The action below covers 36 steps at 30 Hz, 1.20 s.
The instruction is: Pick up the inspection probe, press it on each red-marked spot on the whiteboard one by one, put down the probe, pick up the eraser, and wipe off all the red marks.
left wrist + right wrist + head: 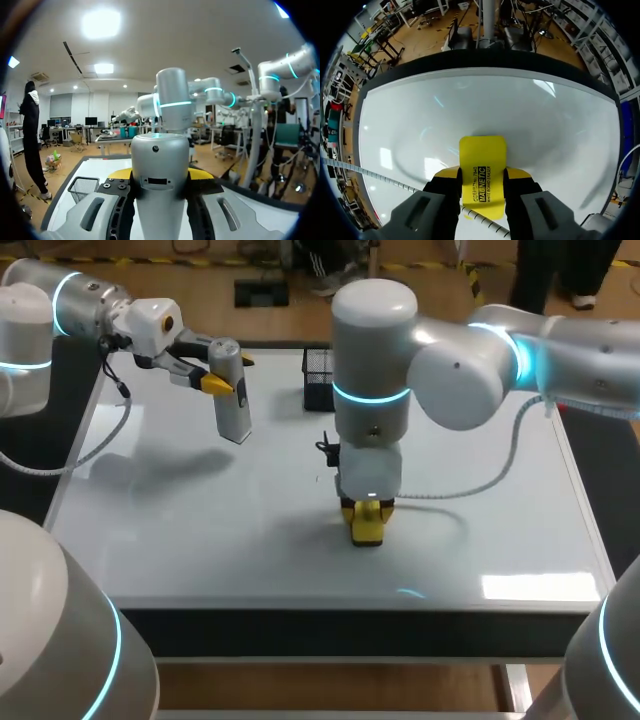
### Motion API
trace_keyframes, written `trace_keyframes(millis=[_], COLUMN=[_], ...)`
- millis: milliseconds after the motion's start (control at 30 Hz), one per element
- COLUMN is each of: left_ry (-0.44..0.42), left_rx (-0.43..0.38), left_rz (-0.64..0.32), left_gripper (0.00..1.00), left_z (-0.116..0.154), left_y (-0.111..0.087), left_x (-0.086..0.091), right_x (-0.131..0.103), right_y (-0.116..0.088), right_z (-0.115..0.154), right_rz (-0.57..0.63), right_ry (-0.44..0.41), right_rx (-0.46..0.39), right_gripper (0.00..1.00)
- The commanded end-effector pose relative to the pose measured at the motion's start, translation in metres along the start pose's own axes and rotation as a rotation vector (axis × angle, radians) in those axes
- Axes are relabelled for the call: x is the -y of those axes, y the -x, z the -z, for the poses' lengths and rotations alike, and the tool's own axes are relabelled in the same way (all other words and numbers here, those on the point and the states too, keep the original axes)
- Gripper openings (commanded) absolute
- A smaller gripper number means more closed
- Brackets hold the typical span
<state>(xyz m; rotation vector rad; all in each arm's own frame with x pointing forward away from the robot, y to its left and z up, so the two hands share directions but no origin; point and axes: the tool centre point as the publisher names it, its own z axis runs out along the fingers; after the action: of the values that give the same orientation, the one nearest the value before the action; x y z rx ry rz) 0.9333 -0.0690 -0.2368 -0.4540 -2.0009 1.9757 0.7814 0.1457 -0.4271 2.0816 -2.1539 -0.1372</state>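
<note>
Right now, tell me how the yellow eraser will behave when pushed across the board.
The eraser looks like a flat, rigid slab, so probably stiff and light. The right gripper clamps both its sides, so tipping seems unlikely. The whiteboard is glossy; it should slide easily.

At the whiteboard (pixel 200 530), my 2 arms stand well apart. My left gripper (pixel 230 372), in from the left, clasps the probe (pixel 234 410) above the board's far left part, the probe hanging clear of the surface. The wire basket (pixel 317 380) stands at the far edge, right of the probe and behind my right arm. My right gripper (pixel 367 512) points down near the middle, toward the front edge, with the eraser (pixel 368 528) pinched between its 2 fingers and jutting past their tips.
</note>
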Motion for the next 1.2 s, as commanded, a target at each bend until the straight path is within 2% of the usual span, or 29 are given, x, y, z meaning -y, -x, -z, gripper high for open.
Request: trace_keyframes(millis=[33, 333, 833, 1200], left_ry=[0.003, 0.003, 0.003, 0.003], left_rx=[-0.001, -0.001, -0.001, -0.001], left_rz=[0.001, 0.001, 0.001, 0.001], left_gripper=[0.00, 0.00, 0.00, 0.00], left_z=[0.001, 0.001, 0.001, 0.001], left_y=[0.000, 0.000, 0.000, 0.000], left_x=[0.002, 0.002, 0.002, 0.002], right_x=[-0.001, 0.000, 0.009, 0.012], right_y=[-0.016, -0.029, -0.040, -0.043], right_z=[-0.008, 0.001, 0.041, 0.047], right_rz=[-0.009, -0.026, 0.031, 0.051], right_ry=[-0.003, -0.015, -0.063, -0.072], right_rx=[0.005, 0.007, -0.012, -0.010], right_gripper=[0.00, 0.00, 0.00, 0.00])
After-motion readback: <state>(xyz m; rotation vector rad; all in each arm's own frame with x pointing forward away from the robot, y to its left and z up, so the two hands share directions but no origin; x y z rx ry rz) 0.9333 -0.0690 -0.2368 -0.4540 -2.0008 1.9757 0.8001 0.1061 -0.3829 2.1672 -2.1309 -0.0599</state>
